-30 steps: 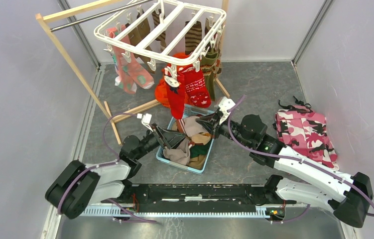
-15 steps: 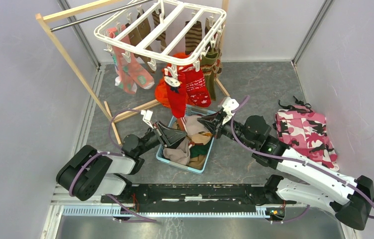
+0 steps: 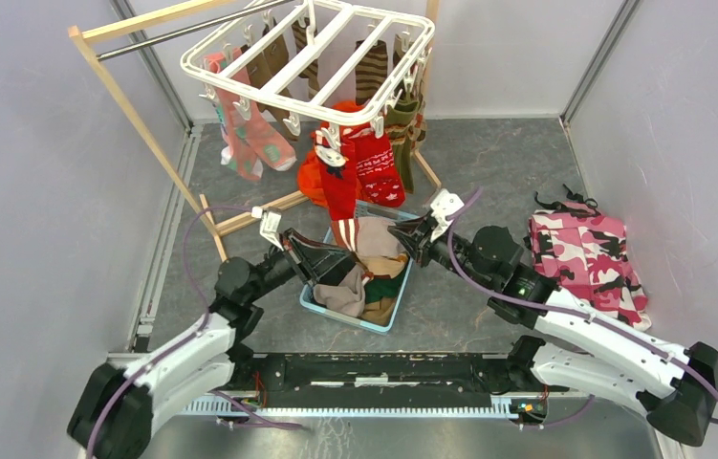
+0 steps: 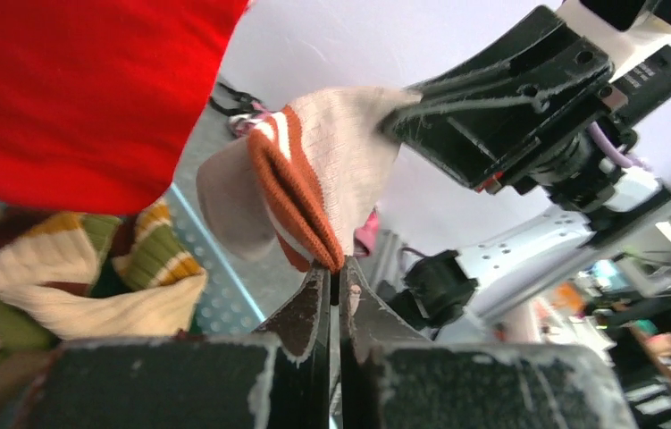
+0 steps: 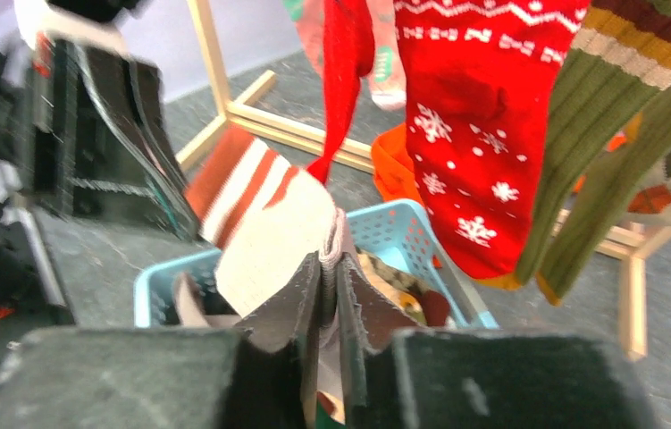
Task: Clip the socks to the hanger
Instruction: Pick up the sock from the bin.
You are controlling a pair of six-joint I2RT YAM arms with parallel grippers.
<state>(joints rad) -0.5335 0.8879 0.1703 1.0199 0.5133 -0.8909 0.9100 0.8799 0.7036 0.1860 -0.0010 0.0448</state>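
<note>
A beige sock (image 3: 375, 240) with reddish-brown stripes hangs stretched between my two grippers, just above the basket. My left gripper (image 3: 345, 256) is shut on its orange-brown cuff (image 4: 306, 204), the fingertips pinched tight. My right gripper (image 3: 396, 235) grips the other end, with cream fabric (image 5: 271, 234) squeezed between its nearly closed fingers. The white hanger (image 3: 309, 59) hangs at the back from the wooden rail, with several socks clipped round it. More socks (image 3: 366, 287) lie in the basket below.
The light-blue basket (image 3: 385, 322) sits between the arms on the grey floor. Red patterned socks (image 3: 375, 168) hang low from the hanger's front edge, right above my grippers. The wooden rail stand (image 3: 135, 117) rises at left. A pink camouflage garment (image 3: 586, 254) lies at right.
My left gripper has closed onto the sock's cuff, and the left arm has swung its elbow out to the left. The right gripper's fingers have eased slightly while staying on the sock.
</note>
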